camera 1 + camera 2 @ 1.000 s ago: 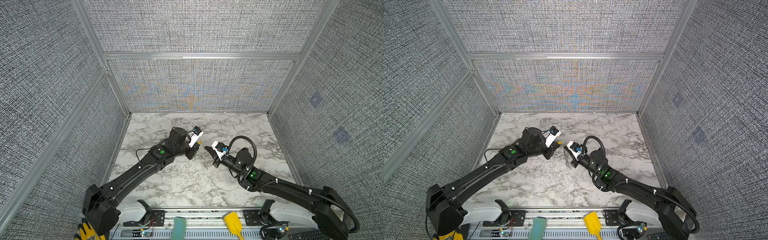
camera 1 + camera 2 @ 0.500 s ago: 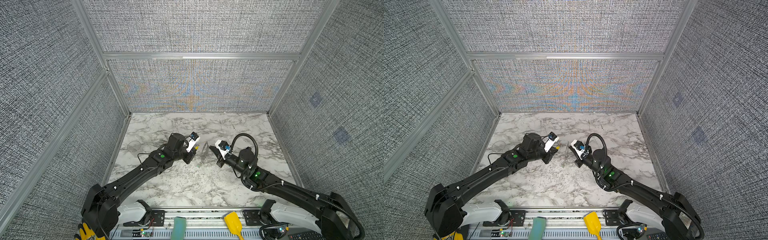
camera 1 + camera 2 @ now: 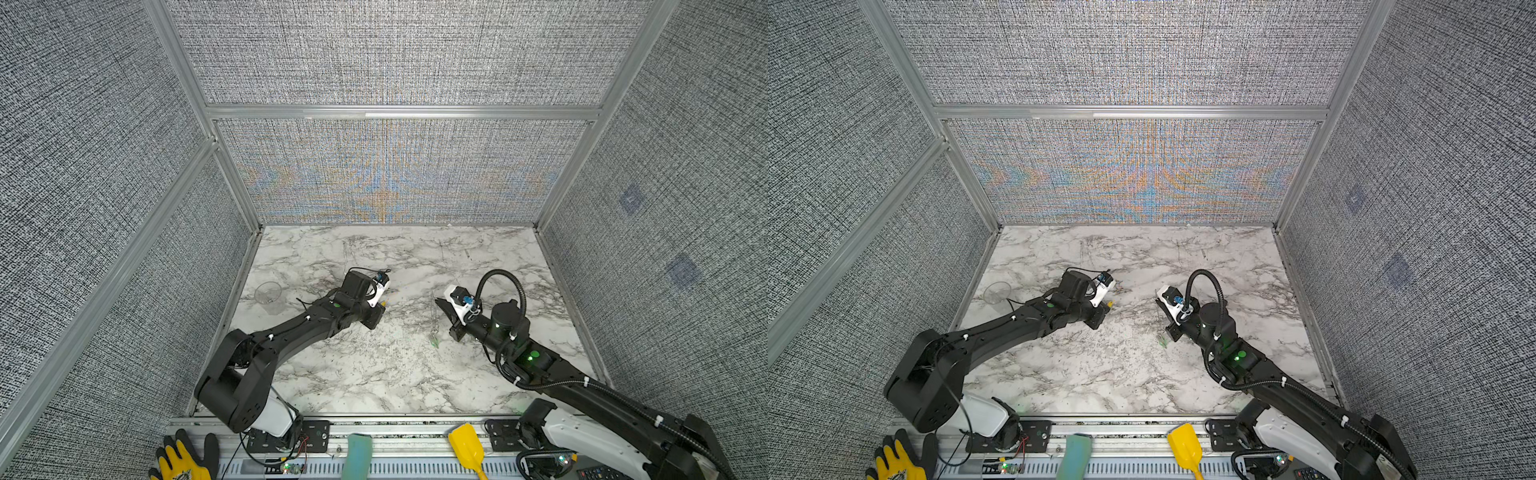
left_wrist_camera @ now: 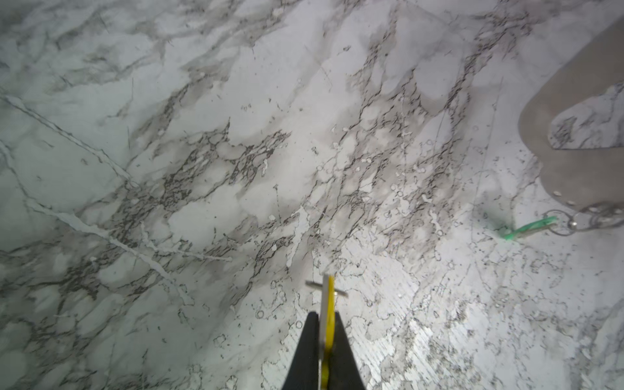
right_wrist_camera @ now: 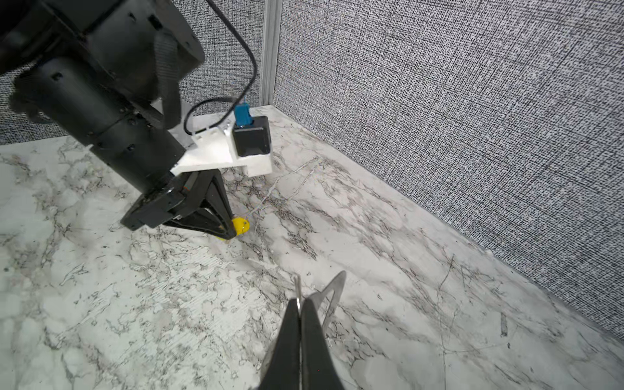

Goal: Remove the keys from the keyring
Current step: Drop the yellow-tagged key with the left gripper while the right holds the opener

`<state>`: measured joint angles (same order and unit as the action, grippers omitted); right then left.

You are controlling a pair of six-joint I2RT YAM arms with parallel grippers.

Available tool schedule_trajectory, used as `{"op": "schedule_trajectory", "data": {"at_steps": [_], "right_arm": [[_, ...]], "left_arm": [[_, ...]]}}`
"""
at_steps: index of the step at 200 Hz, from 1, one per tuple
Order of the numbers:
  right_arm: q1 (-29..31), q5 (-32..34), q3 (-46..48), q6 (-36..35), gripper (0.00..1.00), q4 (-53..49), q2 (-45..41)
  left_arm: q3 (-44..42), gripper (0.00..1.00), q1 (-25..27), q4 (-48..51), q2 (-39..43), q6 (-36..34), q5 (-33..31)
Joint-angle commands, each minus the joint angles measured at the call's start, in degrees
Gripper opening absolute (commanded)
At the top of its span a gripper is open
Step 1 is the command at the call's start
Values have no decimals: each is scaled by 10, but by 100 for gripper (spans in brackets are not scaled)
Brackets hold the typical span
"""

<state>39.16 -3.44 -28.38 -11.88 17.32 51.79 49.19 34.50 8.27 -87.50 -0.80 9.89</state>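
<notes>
1. Left hand [image 4: 326,315] is clamped flat on the yellow key [image 4: 328,297], whose small metal ring pokes out past the fingertips. It hangs low over the tabletop [image 3: 374,374], well apart from the keyring.
2. Right hand [image 5: 300,305] is pinched together on the thin edge of the keyring [image 4: 574,162]. It holds the grey loop upright above the marble, seen edge-on in both top views.
3. The green key [image 4: 526,228] dangles from the keyring's lower end by a short chain of small rings. Its tip is at or just above the tabletop; I cannot tell whether it touches.
4. From the left hand, the green key lies toward the robot's right, across an open stretch of marble, its long axis running away from the keyring. The right hand is nearer but busy, so I judge the left must drop the yellow key, then reach across.
5. A clear cup [image 3: 268,292] stands near the left wall, on the left arm's side. Nothing shows inside it.
</notes>
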Motion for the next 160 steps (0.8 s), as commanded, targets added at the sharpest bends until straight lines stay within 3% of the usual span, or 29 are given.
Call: {"op": "schedule_trajectory", "data": {"at_steps": [1, 82, 160], "right_arm": [[-9, 1, 4, -2, 0, -13, -6], [-31, -24, 15, 15, 0, -8, -5], [-45, -70, 0, 18, 0, -19, 39]], "left_arm": [[2, 0, -12, -36, -31, 13, 8], [68, 1, -55, 25, -151, 34, 4], [41, 19, -86, 10, -145, 65, -26]]}}
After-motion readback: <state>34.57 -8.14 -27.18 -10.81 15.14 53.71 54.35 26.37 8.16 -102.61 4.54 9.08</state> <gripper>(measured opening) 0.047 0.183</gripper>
